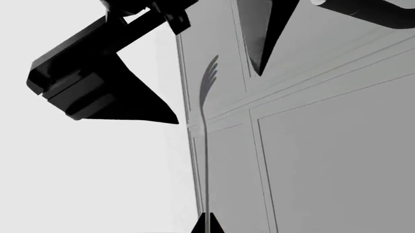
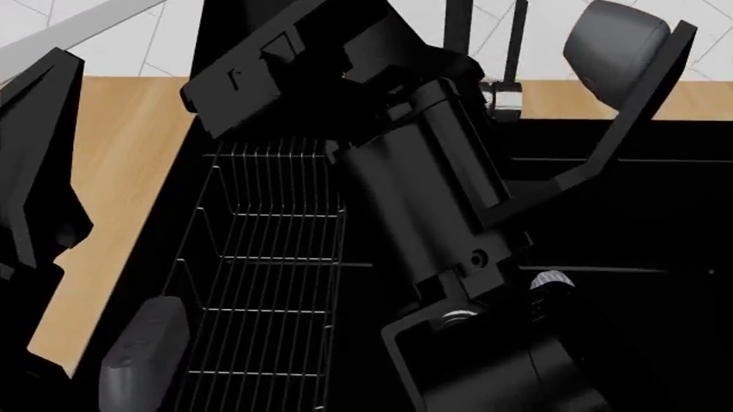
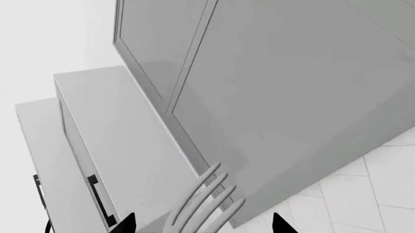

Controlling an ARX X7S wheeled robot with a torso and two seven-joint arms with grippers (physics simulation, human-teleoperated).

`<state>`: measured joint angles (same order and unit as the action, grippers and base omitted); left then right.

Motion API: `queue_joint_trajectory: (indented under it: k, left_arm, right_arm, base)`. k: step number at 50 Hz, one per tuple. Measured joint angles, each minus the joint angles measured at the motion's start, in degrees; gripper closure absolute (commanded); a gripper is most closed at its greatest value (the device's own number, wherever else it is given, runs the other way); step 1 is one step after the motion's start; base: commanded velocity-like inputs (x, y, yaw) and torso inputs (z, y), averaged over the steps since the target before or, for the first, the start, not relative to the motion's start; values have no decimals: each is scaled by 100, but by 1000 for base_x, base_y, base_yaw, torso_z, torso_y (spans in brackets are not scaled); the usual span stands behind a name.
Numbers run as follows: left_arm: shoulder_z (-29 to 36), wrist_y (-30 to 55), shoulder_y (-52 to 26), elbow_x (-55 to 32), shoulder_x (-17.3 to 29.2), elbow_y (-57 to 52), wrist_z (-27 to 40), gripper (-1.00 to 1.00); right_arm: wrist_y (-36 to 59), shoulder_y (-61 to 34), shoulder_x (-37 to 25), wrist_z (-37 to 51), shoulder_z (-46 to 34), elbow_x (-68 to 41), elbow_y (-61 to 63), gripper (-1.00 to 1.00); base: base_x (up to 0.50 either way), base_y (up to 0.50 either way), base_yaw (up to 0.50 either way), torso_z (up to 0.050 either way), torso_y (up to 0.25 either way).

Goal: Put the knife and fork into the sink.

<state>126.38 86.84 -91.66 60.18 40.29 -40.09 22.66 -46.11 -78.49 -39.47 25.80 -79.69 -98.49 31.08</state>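
Observation:
My left gripper (image 1: 206, 226) is shut on the handle end of the slim silver fork (image 1: 205, 126), which rises to its tines (image 1: 211, 73) in front of grey cabinet doors. My right gripper (image 3: 201, 225) is open. Its two black fingers (image 1: 152, 104) stand wide apart on either side of the tines (image 3: 206, 201) without touching them. In the head view the black sink (image 2: 624, 240) lies below the arms, with its wire rack (image 2: 275, 257) on the left side. The knife is not in view, and the arms hide much of the basin.
A wooden counter (image 2: 120, 172) borders the sink on the left. The black-and-chrome faucet (image 2: 510, 60) stands at the back against white tiles. Grey wall cabinets (image 3: 285, 87) and a drawer unit with a black handle (image 3: 97, 199) are behind the raised grippers.

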Motion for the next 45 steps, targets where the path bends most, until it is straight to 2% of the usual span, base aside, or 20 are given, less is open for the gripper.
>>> queue_joint_trajectory:
  k: [27,28,45]
  left_arm:
    - [-173,-207,317,482,-45,74,-273,100]
    - [-177,-215,330,493,-48,77,-280,100]
    - [-203,-367,412,662,-39,128,-504,100]
  right_arm:
    - [352,18,269,-606,159,-668,-297,-100]
    - [373,14,282,-639,162,-687,-305,100]
    - [326,19,285,-472,175,-42,-208,100]
  base:
    - [0,0,0,0,0]
    - [0,0,0,0,0]
    - [0,0,0,0,0]
